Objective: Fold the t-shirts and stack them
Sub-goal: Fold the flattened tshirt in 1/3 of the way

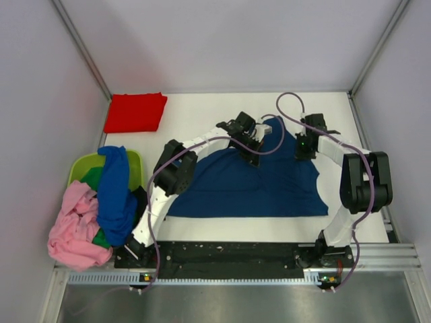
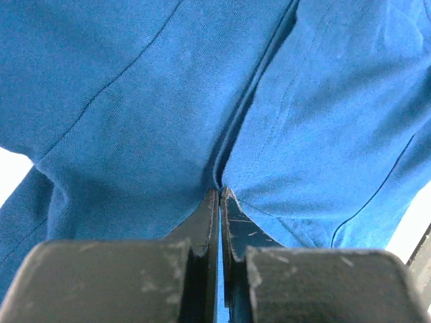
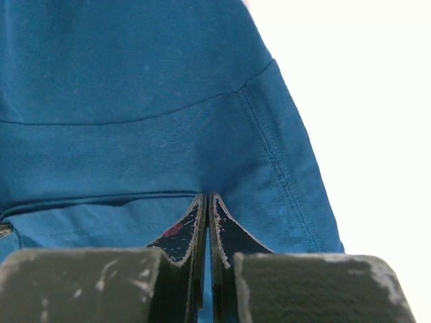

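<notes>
1. Across the middle of the overhead view, the white table (image 1: 202, 108) holds all the work, with both arms reaching up from the bottom edge.
2. The navy blue t-shirt (image 1: 249, 192) lies spread at centre frame. Its straight edge runs along the lower part, and its upper portion is gathered toward the two grippers. No print shows on this face.
3. At the left of the frame, the lime green basket (image 1: 81, 165) is draped with a royal blue t-shirt (image 1: 116, 195). A pink t-shirt (image 1: 74, 229) spills toward the lower left, and a green t-shirt (image 1: 94, 176) peeks out between them.
4. The red t-shirt (image 1: 135, 112) sits folded in the upper left corner, well apart from the rest.
5. The left gripper (image 2: 219, 192) has its jaws pressed together on a pinch of navy cloth beside a seam. The right gripper (image 3: 205, 198) is likewise clamped on the navy cloth, near a stitched edge at the upper right.
6. Both pinches look thin, so a quick pull could slip a layer free and leave the fold lopsided. Uneven travel between the arms would probably skew the crease. Dragging low over the table may bunch the lower edge instead of laying it flat.
</notes>
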`<move>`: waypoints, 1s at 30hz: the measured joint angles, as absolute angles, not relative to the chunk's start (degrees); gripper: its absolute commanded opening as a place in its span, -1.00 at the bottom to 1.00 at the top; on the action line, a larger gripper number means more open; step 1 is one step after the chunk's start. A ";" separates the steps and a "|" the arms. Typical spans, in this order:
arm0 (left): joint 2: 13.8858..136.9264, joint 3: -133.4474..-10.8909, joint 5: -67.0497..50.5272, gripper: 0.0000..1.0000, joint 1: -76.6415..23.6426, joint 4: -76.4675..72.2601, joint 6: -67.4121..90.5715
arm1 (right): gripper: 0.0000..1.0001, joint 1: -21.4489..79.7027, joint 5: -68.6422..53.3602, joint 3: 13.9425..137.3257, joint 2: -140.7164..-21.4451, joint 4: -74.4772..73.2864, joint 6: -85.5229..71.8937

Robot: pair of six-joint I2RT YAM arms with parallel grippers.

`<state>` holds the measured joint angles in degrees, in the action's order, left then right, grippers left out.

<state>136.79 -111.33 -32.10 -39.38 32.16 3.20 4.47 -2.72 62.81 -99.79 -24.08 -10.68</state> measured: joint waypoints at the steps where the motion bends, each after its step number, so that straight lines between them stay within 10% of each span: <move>1: 136.79 -111.33 -31.81 -1.00 -39.35 32.29 3.20 | -1.00 4.43 -2.37 62.81 -99.79 -23.97 -10.70; 5: 136.79 -111.33 -30.96 -1.00 -39.38 32.56 3.20 | -1.00 4.14 -1.48 62.81 -99.79 -23.51 -10.76; 14: 136.77 -115.96 -32.40 0.18 -39.22 35.99 0.80 | -0.15 3.57 -2.70 63.26 -99.83 -23.35 -11.18; 19: 134.69 -120.05 -34.41 0.28 -38.00 41.50 -3.07 | 0.38 3.49 -5.45 68.38 -99.81 -23.42 -11.64; 30: 119.17 -116.42 -28.47 0.37 -15.62 52.21 -21.39 | 0.65 0.73 -12.99 95.46 -113.78 -20.91 -19.92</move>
